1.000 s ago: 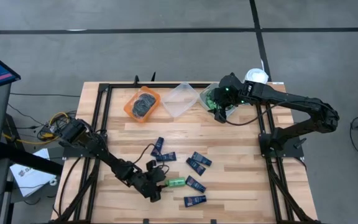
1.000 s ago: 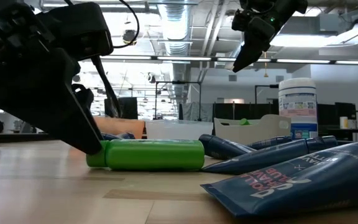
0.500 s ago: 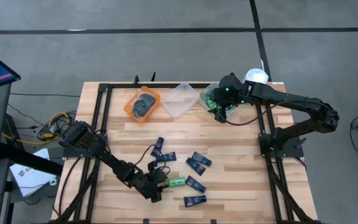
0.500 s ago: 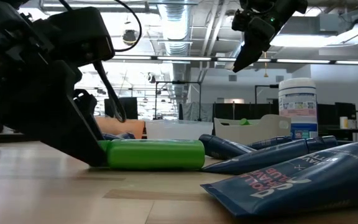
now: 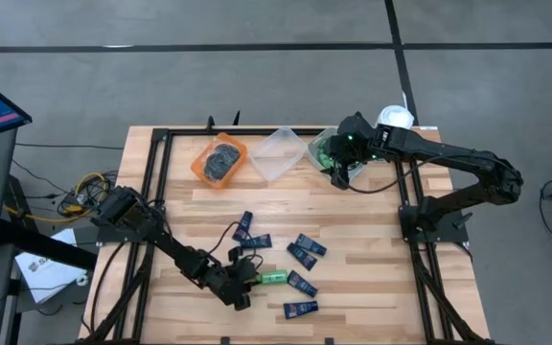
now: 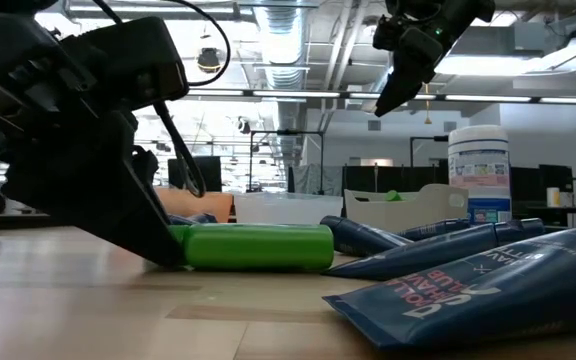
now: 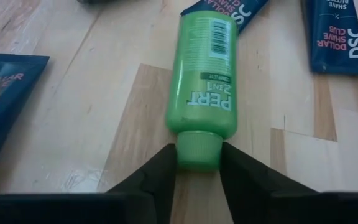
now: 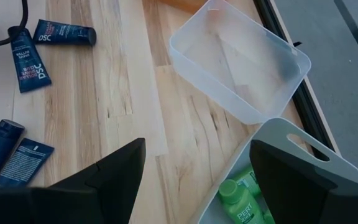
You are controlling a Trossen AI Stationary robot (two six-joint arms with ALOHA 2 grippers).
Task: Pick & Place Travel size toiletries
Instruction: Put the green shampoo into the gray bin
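A bright green mini bottle (image 5: 274,279) lies on its side on the wooden table near the front middle, and shows close up in the left wrist view (image 7: 202,74). My left gripper (image 7: 199,163) is at its cap end, shut on it. Several dark navy tubes (image 5: 305,249) lie flat around it. My right gripper (image 8: 197,155) hangs open, holding nothing, above the white bin (image 5: 326,151) at the far right, which holds more green bottles (image 8: 244,202). An orange bin (image 5: 218,160) at the back holds dark round tins. My left gripper pinches the green bottle's cap (image 7: 199,149) between its two fingers (image 7: 160,174), one on each side of it. The fingers slant down from the table's left side and lie in line with the bottle's length. The bottle rests on its side on the table (image 6: 258,247).
A clear bin (image 5: 278,153) stands between the orange bin and the white bin. A large white jar (image 5: 394,118) stands at the far right corner. Navy tubes (image 5: 300,309) lie close on the bottle's far, right and near sides. Black frame rails (image 5: 151,192) run along the table's edges.
My left gripper has edged toward the green bottle, toward the table's right; in the low view its finger now covers the bottle's cap end, which showed before. The right arm has kept still.
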